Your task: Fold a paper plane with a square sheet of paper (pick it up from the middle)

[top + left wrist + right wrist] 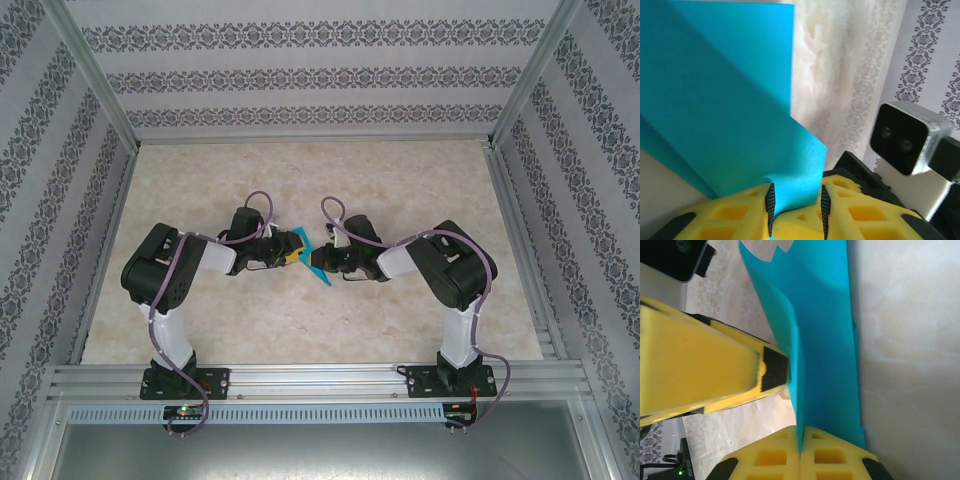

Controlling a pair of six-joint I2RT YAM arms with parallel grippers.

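Observation:
The square sheet of paper (323, 276) is teal-blue and creased, resting on the marble table between both arms. My right gripper (801, 437) is shut on one folded edge of the paper (825, 340), which stands upright out of its yellow fingers. My left gripper (797, 200) faces it with its jaws apart. A corner of the paper (730, 100) lies in the gap and curls against the left pad (770, 202). In the right wrist view one left finger (715, 365) touches the paper's fold with its black pad. In the top view the left gripper (297, 247) and the right gripper (320, 262) meet at the table's middle.
The marble table (300, 180) is bounded by aluminium rails (310, 378) in front and patterned walls on the other sides. The right wrist's camera (905, 137) sits close to the left gripper's right side.

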